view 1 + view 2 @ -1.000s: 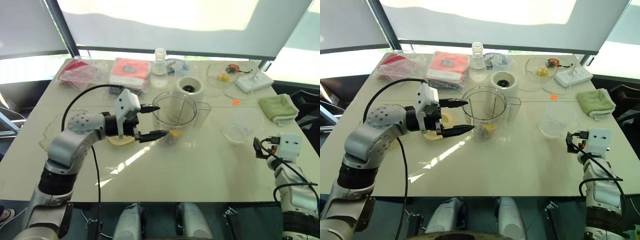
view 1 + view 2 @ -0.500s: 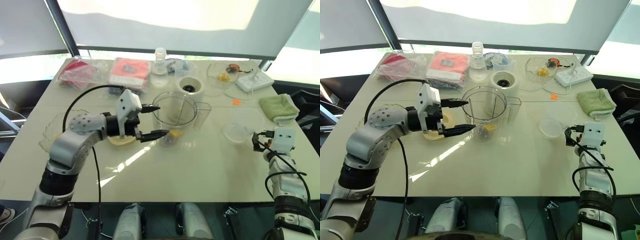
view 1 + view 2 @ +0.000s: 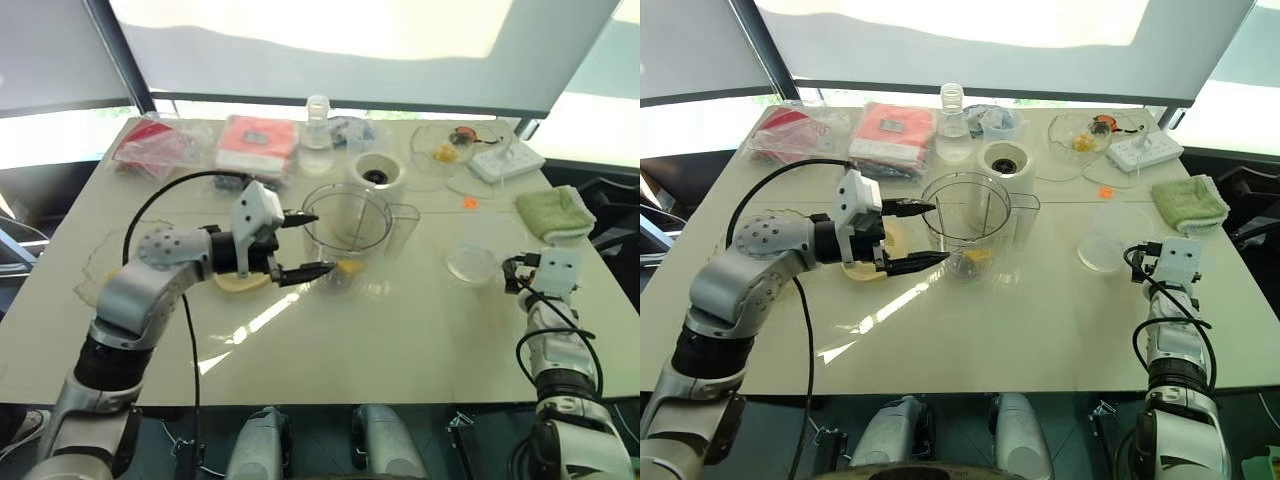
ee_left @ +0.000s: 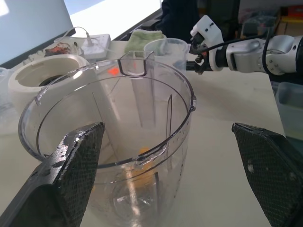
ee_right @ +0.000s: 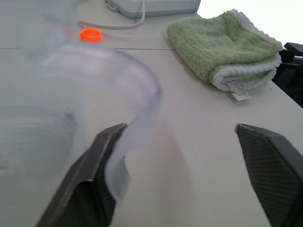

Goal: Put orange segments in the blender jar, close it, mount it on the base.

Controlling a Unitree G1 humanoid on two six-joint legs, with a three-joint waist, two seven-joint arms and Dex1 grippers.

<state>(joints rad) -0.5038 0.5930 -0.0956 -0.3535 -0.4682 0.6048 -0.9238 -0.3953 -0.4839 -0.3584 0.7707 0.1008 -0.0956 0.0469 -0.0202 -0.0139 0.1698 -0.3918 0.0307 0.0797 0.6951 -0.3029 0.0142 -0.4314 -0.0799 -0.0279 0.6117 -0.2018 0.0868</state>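
Left fingers point(image 4: 71, 165) stood spread around the blender jar point(image 4: 113, 156); right fingers point(image 5: 99, 175) gaped beside a clear plastic bowl.

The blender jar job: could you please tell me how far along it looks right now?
Done: orange segments lie in the blender jar. In hand: the left gripper, open, brackets the jar's rim; the right gripper has one finger against a clear plastic bowl beside the green towel, not gripped. Left: the jar is uncovered and stands on the table, off the base behind it.
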